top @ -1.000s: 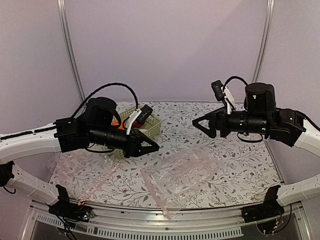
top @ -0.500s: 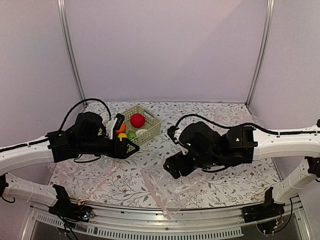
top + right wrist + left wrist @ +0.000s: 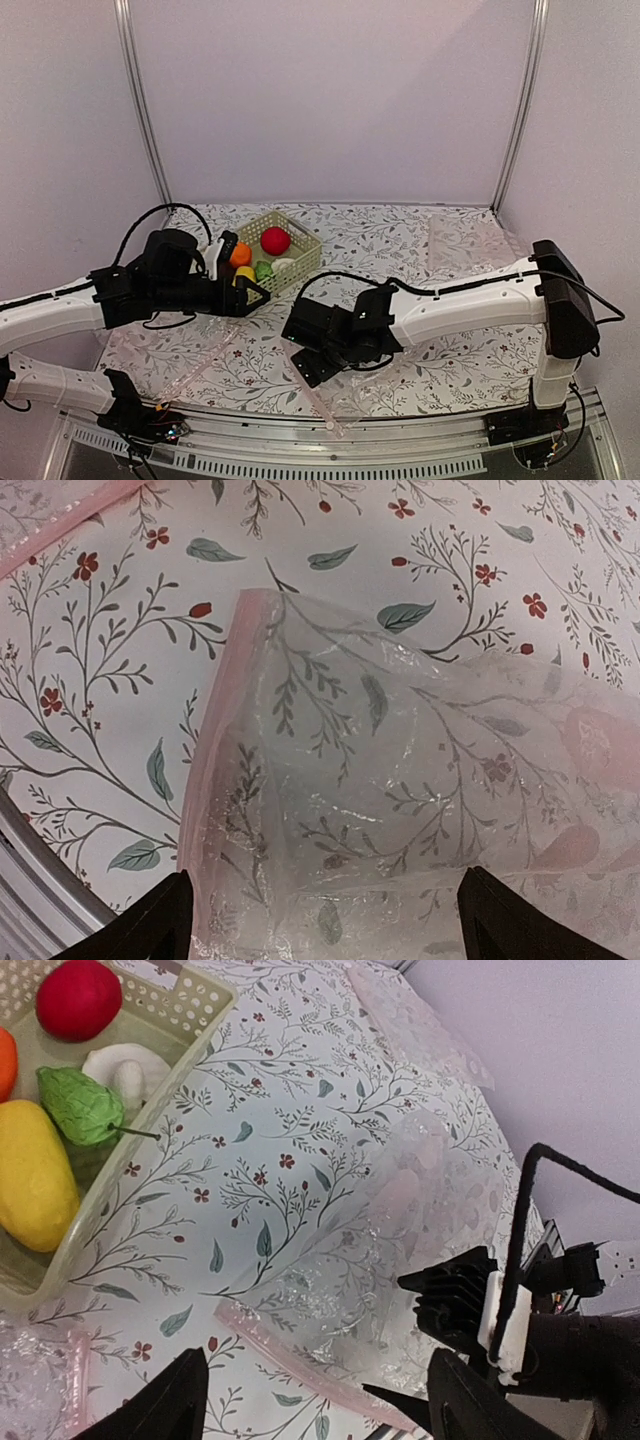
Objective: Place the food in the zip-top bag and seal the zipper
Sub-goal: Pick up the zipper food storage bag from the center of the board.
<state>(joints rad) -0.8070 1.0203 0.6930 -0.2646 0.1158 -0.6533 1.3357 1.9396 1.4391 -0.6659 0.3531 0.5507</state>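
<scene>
Right gripper [image 3: 320, 925] poised over the zip-top bag [image 3: 400, 770], jaws spread wide and empty.
It hangs above the zipper [image 3: 214, 740], probably to lift the mouth open; the table's [image 3: 470, 350] near edge leaves little room. Left gripper [image 3: 315, 1410], also spread and empty, waits beside the far-left basket [image 3: 306, 252] holding the food [image 3: 274, 240].
</scene>
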